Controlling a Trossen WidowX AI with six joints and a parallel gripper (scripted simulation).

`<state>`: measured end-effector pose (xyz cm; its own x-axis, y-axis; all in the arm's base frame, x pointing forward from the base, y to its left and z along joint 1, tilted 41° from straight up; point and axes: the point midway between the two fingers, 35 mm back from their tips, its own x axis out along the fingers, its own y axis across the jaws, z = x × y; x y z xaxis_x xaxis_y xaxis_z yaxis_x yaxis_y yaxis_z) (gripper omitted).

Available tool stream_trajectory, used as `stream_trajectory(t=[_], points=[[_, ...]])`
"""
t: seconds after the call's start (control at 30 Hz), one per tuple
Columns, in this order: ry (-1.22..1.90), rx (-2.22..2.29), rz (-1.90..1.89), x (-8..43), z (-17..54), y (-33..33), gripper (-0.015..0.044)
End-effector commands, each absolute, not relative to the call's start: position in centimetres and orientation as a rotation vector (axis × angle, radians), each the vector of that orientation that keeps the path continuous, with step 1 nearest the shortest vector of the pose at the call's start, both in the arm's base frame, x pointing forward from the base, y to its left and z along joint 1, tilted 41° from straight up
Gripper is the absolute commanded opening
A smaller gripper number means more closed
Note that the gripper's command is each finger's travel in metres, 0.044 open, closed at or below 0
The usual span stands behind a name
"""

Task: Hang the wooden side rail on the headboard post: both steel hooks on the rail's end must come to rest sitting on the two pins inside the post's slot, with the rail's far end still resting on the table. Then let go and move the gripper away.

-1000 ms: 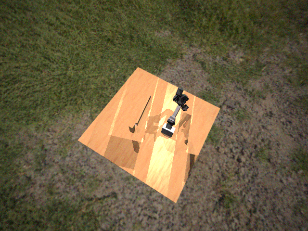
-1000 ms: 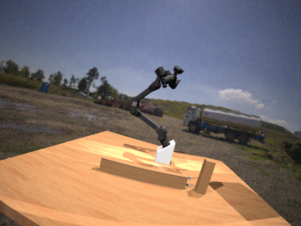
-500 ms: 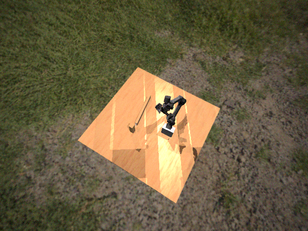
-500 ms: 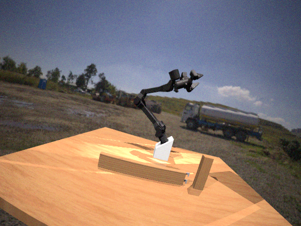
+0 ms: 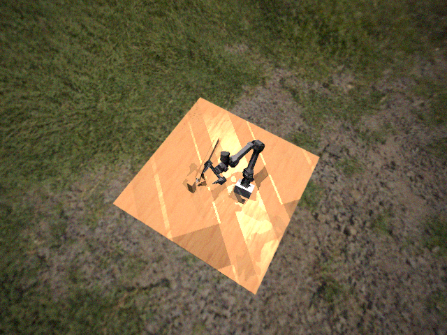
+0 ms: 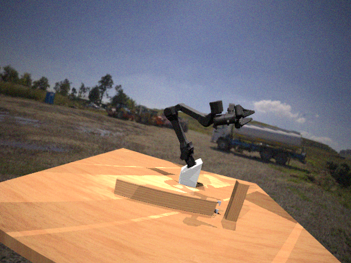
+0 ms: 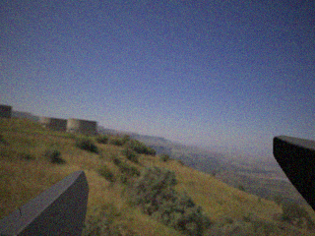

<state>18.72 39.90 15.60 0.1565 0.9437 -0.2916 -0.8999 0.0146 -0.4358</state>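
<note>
The wooden side rail (image 5: 214, 149) (image 6: 167, 198) stands on its long edge on the table. Two small steel hooks (image 6: 219, 203) stick out from its right end in the exterior view. The headboard post (image 5: 191, 186) (image 6: 237, 200) stands upright just beyond the hooks, with a gap between them. The slot and pins are not visible. My gripper (image 5: 207, 181) (image 6: 252, 115) (image 7: 180, 162) is open and empty, high above the table. It points roughly level and covers part of the rail in the top view. The wrist view shows neither rail nor post.
The arm's white base (image 5: 244, 188) (image 6: 191, 175) stands on the wooden table (image 5: 144, 195) (image 6: 71, 215), behind the rail in the exterior view. Shadows and bright bands cross the table top. Grass, dirt and a tanker truck (image 6: 266, 136) show beyond it.
</note>
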Motion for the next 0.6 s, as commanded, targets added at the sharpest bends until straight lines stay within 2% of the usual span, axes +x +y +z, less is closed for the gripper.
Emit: stream_trajectory(t=[0.0, 0.3, 0.57], points=[[-0.035, -0.644, 1.320, 22.0, 11.6, 37.7, 0.0440], [0.109, -0.739, 1.054, 27.2, 3.3, 30.3, 0.0440], [0.258, -0.819, 0.816, 28.9, -2.6, 21.6, 0.0440]])
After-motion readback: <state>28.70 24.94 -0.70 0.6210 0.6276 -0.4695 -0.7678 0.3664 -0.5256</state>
